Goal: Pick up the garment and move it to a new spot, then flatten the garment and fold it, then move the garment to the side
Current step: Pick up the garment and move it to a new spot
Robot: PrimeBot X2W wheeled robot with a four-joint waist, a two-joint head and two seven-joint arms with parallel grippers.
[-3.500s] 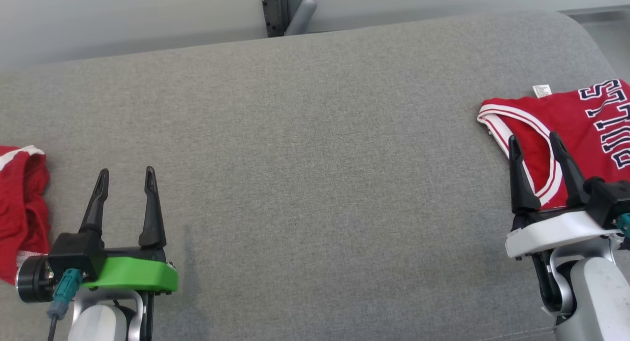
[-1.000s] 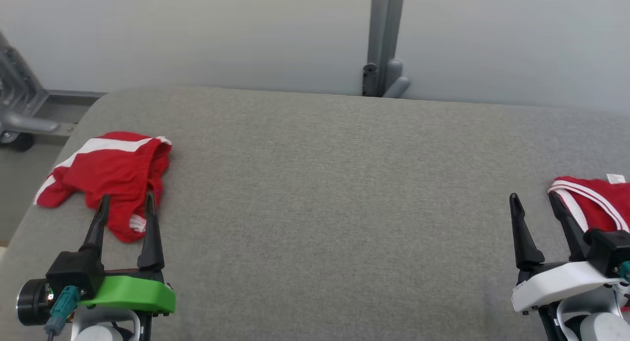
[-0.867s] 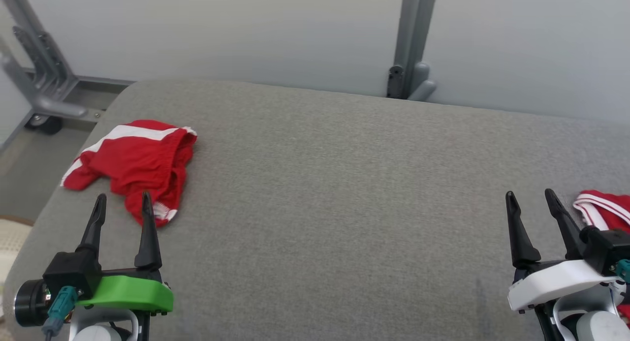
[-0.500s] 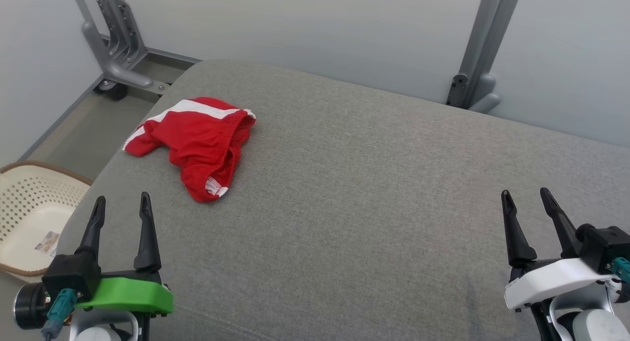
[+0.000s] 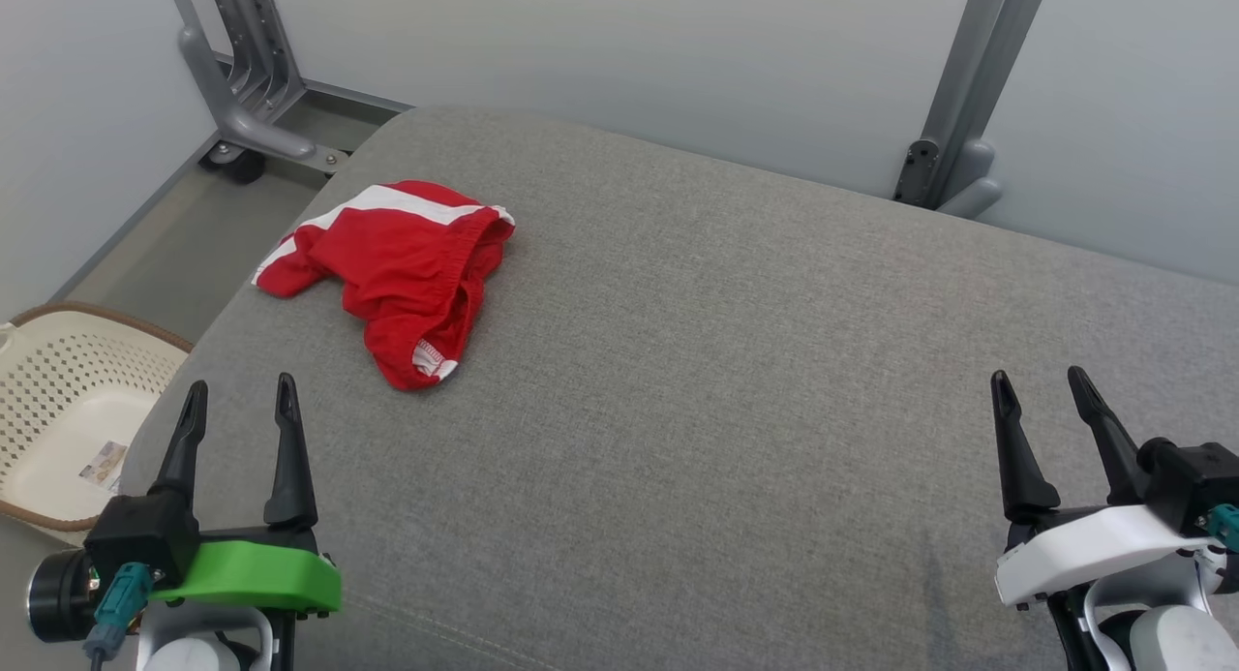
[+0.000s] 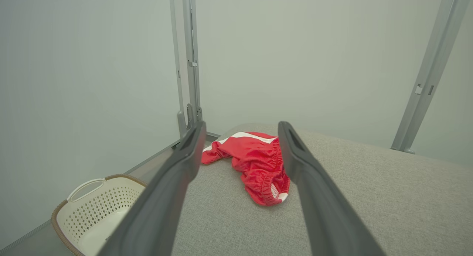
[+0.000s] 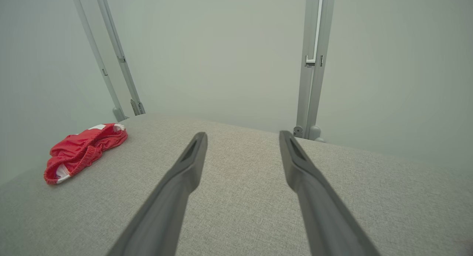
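A crumpled red garment (image 5: 397, 264) with white stripes lies bunched near the far left corner of the grey cushioned surface (image 5: 726, 381). The left wrist view shows the garment (image 6: 255, 160) ahead, between that gripper's fingers, and in the right wrist view the garment (image 7: 83, 149) sits far off to the left. My left gripper (image 5: 237, 400) hovers open at the lower left, short of the garment and apart from it, with nothing between its fingers. My right gripper (image 5: 1041, 390) is open and empty at the lower right, far from the garment.
A cream perforated laundry basket (image 5: 58, 410) stands on the floor left of the surface; the left wrist view has the basket (image 6: 96, 208) too. Grey metal frame posts (image 5: 968, 90) rise behind the surface against a pale wall. The surface's left edge drops to the floor.
The head view has swung left: the red garment has shifted toward the middle, and the folded jersey at the right has left the picture. Both grippers stay open but have moved, turning with the view.
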